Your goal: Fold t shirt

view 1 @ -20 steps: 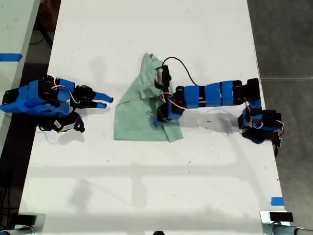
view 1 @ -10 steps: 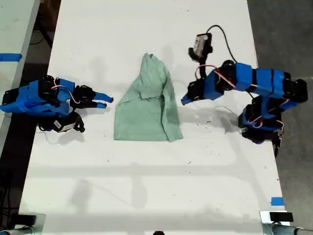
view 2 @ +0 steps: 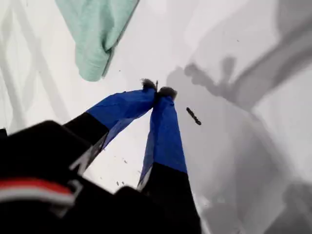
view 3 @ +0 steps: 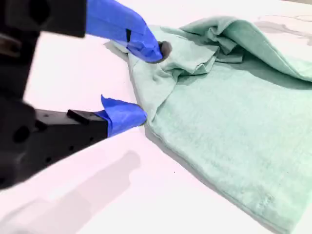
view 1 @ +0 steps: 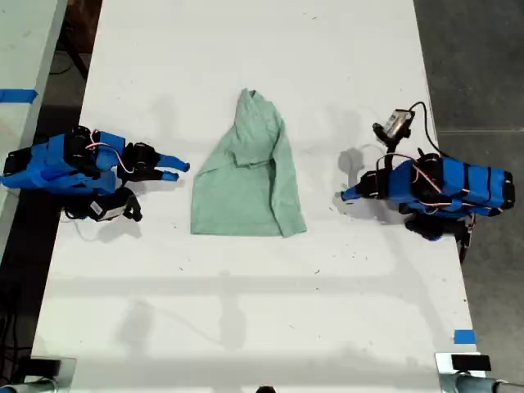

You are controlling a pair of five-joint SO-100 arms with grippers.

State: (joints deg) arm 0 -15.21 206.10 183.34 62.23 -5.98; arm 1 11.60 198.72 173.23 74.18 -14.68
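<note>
My first pincer is pressed together on nothing, its blue tips meeting over bare white worktop. In the exterior view it sits at middle right of the frame, tucked low on its folded arm and well apart from the cloth, probably parked there to leave the garment clear.

My second pincer is spread, nothing between its jaws. In its wrist view the upper fingertip looks to sit at the bunched edge of the fabric, and the lower one lies just beside the hem. From the exterior view, at middle left of the frame, it looks to stop just short of the cloth, so actual contact cannot be told. That open stance at the border suits a coming pinch.

The t shirt lies at frame centre in the exterior view, mint green, partly folded: narrow and bunched toward the top, wider and flat toward the bottom. I judge the fold unfinished.
</note>
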